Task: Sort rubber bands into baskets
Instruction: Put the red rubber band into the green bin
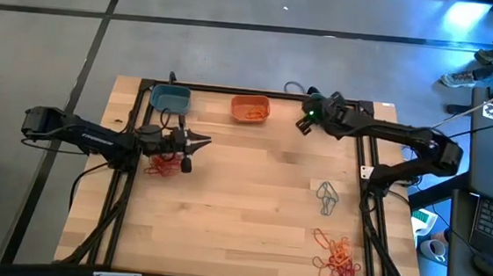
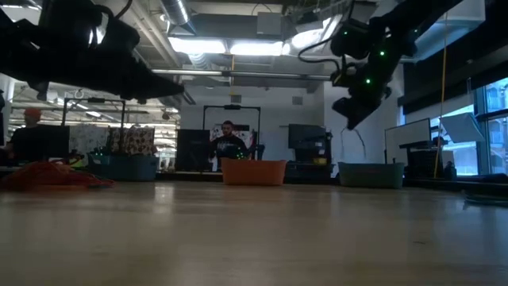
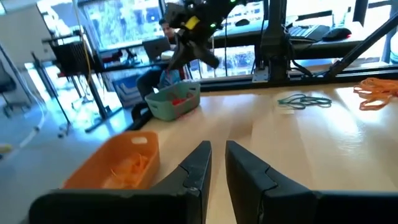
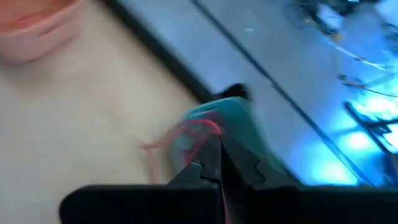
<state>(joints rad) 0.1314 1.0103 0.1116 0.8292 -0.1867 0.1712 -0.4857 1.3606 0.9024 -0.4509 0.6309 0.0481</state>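
Note:
My right gripper (image 1: 303,125) hangs shut at the far right, above a teal basket (image 3: 174,102) with red bands in it; a red rubber band (image 4: 183,135) shows at its tips (image 4: 219,134). The orange basket (image 1: 250,109) and another teal basket (image 1: 170,97) stand along the far edge. My left gripper (image 1: 204,141) points level toward the table's right, its fingers (image 3: 216,146) a narrow gap apart with nothing between them, beside a pile of red bands (image 1: 163,165). Grey-teal bands (image 1: 327,197) and orange bands (image 1: 337,258) lie at the near right. My right gripper pinches the red rubber band at its fingertips (image 4: 211,146), slanting down from above. The band's loop (image 4: 163,144) hangs out past the tips over the basket's rim and the table. The wrist view is blurred, so which part of the band is pinched cannot be told.
The black frame rails (image 1: 369,165) run along both sides of the table. A person (image 2: 228,143) stands in the room beyond the far edge. Bare wood (image 1: 250,200) fills the table's middle.

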